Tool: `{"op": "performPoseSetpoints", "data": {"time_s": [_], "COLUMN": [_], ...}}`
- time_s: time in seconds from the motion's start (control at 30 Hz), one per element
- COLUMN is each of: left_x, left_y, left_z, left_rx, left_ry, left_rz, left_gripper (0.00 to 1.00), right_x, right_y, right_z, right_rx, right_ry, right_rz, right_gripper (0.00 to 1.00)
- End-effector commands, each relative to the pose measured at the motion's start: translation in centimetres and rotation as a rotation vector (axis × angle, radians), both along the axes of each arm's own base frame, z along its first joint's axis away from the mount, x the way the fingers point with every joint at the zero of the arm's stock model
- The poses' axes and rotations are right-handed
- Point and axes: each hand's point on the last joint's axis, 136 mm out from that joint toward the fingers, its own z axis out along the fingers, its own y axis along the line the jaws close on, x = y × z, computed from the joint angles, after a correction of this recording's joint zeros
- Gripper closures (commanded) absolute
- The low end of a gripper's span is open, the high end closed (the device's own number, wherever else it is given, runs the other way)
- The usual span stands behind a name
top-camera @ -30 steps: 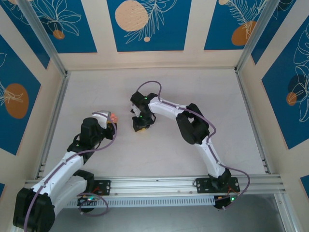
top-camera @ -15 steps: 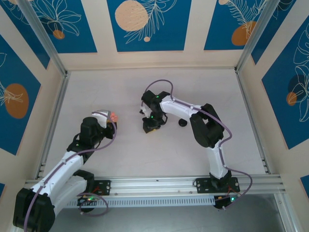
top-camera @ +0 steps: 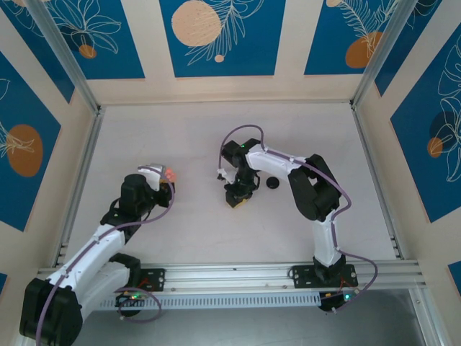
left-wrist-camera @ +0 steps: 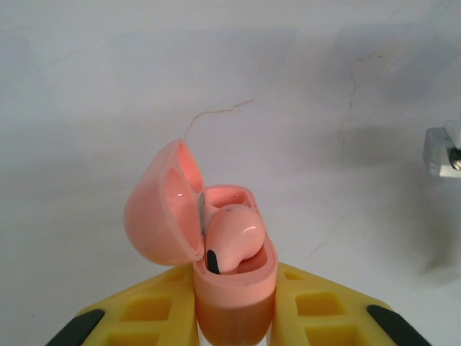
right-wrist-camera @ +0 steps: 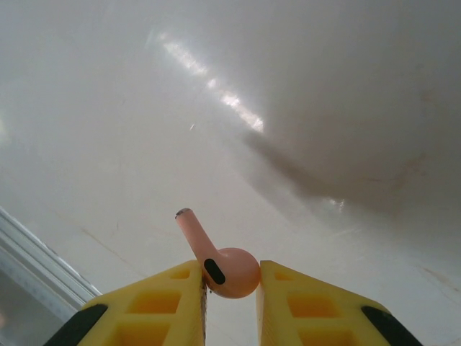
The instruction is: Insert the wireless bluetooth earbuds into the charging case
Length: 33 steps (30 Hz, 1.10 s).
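Left wrist view, lower centre: left claw (left-wrist-camera: 234,321) has its yellow fingers (left-wrist-camera: 155,313) closed tight on the lower body of a glossy salmon-pink plastic charging case (left-wrist-camera: 234,292), held upright. The rounded lid (left-wrist-camera: 155,216) is hinged open toward the left of the frame. A salmon-pink earbud with a dark tip (left-wrist-camera: 234,238) sits in the case's well. Right wrist view, bottom centre: right claw (right-wrist-camera: 230,292) is pinched almost shut on a second salmon-pink stemmed earbud (right-wrist-camera: 229,270), gripped at the bulb, stem slanting to upper left, with the pale white desk (right-wrist-camera: 324,108) behind it. Top view: left claw with the case at centre-left, right claw near frame centre, the two well apart. A small black round object (top-camera: 272,183) lies on the desk just right of the right claw; what it is cannot be told.
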Motion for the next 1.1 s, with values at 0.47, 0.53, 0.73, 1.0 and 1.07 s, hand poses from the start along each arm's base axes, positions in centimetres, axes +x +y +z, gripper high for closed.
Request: {"op": "performPoseSetpoints", "data": {"time_s": [0.47,0.53,0.73,1.0,1.07], "left_x": [0.4,0.5,0.4,1.0,1.1], "left_y": [-0.1,-0.1,-0.1,-0.5,-0.7], "left_z": [1.5,1.5,1.6,1.8,1.9], "left_rx": [-0.006,-0.008,-0.010,-0.030,-0.035], "left_ry": [-0.026,-0.026,-0.029,-0.038,-0.039], "left_rz": [-0.013,-0.013,-0.012,-0.018,-0.024], "left_gripper": [0.77,0.77,0.77,0.77,0.77], "right_x": [-1.6,-1.7,-1.4,-0.7,-0.3], "right_y": [-2.0,-1.7,-1.9,-1.2,-1.1], "right_z": [-2.3,-2.4,-2.9,1.7,3.5], "right_rx": [-0.074,-0.065,-0.085,-0.017,-0.006], "right_ry": [-0.008,-0.007,-0.013,-0.082,-0.113], "right_rz": [0.338,0.346,0.346,0.275,0.206], "right_gripper": [0.76,0.76,0.67,0.57,0.56]}}
